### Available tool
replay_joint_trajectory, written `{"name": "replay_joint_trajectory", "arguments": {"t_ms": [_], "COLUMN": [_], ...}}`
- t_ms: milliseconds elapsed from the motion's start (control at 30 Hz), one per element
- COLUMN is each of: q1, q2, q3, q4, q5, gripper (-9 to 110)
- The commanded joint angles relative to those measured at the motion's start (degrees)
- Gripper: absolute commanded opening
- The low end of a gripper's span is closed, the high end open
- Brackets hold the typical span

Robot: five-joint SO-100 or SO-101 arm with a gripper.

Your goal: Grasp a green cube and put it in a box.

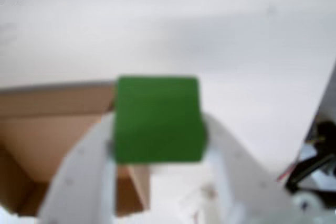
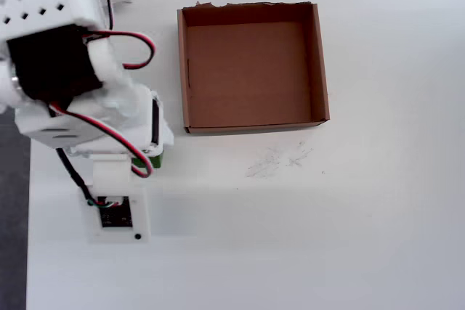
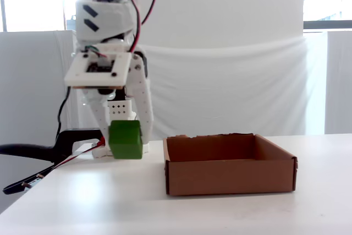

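Green cube (image 3: 126,140) clamped between the white jaws, lifted clear of the worktop (image 3: 110,202) near its left edge in the fixed view. Brown box (image 3: 230,175) open beside it, well apart.

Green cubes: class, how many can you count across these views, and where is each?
1. The green cube is held in the hand, lifted above the table, left of the box in the fixed view. The box looks empty; none seem hidden.
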Motion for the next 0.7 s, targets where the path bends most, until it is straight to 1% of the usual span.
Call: {"name": "replay_joint_trajectory", "arguments": {"t_ms": [0, 200, 300, 433, 667], "q1": [-5.4, -15.1, -19.8, -24.8, -29.2], "q2": [6.2, 9.9, 11.8, 13.5, 13.7], "q3": [-1.3, 1.8, 6.3, 14.0, 23.6], "q4": [-0.8, -0.8, -3.7, -9.7, -15.5], "q5": [6.5, 14.9, 17.7, 19.0, 19.0], "gripper": [13, 13, 13, 13, 13]}}
